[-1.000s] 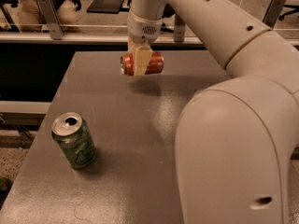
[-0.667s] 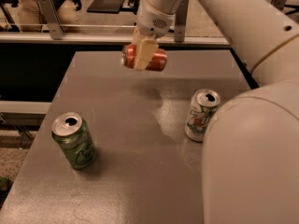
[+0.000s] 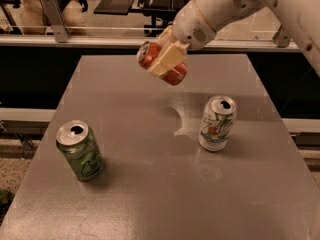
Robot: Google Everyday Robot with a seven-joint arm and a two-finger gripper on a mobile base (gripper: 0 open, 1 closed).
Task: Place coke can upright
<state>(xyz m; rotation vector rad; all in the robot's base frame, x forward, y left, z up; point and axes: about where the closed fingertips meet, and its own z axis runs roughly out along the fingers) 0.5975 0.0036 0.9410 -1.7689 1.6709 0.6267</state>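
Observation:
The coke can point(image 3: 176, 74), red-orange with a silver top, is held in the air above the far middle of the grey table point(image 3: 150, 194). It is tilted, its silver top pointing up and to the left. My gripper point(image 3: 163, 60) comes in from the upper right and is shut on the coke can, one cream finger point(image 3: 168, 58) lying across its front. The can is clear of the table surface.
A green can point(image 3: 80, 150) stands upright near the table's left front. A white can with green and red marks point(image 3: 216, 123) stands upright right of centre. My white arm point(image 3: 240, 9) crosses the top right. Chairs and a rail lie beyond the far edge.
The arm has swung up and to the right out of the foreground, uncovering the white can. The coke can has been lifted and tilted from lying sideways toward upright.

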